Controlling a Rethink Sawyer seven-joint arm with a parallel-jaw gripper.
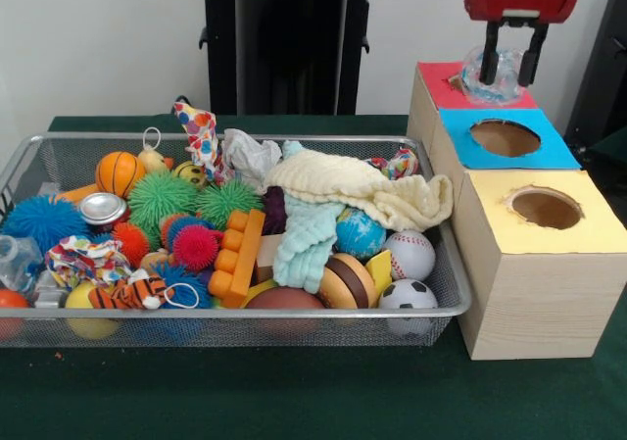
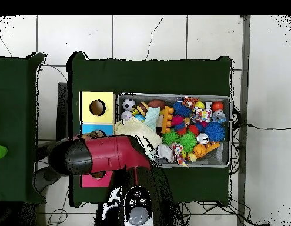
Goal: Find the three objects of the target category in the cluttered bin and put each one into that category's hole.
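Observation:
My gripper hangs over the red-topped box, at the far end of the row of boxes. Its two black fingers are shut on a crumpled clear plastic piece, which sits right at the red top and hides the hole there. A similar clear plastic piece lies at the left end of the wire bin, and a silver can lies near it. In the overhead view the red arm covers the gripper and most of the red box.
A blue-topped box and a yellow-topped box, each with an open round hole, stand in front of the red one. The bin holds balls, spiky toys, orange blocks, a toy burger and cloths. A green table edge surrounds the bin.

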